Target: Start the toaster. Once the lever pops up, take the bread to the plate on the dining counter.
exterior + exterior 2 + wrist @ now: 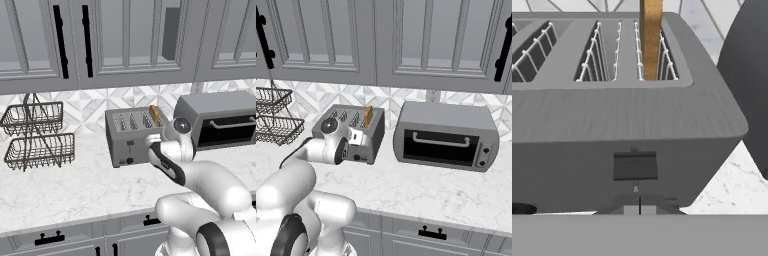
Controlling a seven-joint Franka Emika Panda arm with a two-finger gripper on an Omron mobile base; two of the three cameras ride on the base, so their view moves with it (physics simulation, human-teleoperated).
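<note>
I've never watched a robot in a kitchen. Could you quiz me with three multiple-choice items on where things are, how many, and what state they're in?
1. Where is the bread?
A. on the worktop
B. standing in the rightmost slot of the toaster
C. inside the toaster oven

2. How many tiers has the wire basket rack?
A. two
B. three
C. four

3. How is the gripper?
A. wide open
B. shut on the bread
C. shut, just under a toaster lever

B: the slice pokes out of the slot.
A: two baskets stacked.
C: tips together below the lever.

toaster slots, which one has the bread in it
The slot at the end nearest the toaster oven. On the toaster it alone holds the orange-brown bread, standing upright; the other three show bare wire racks.
</note>
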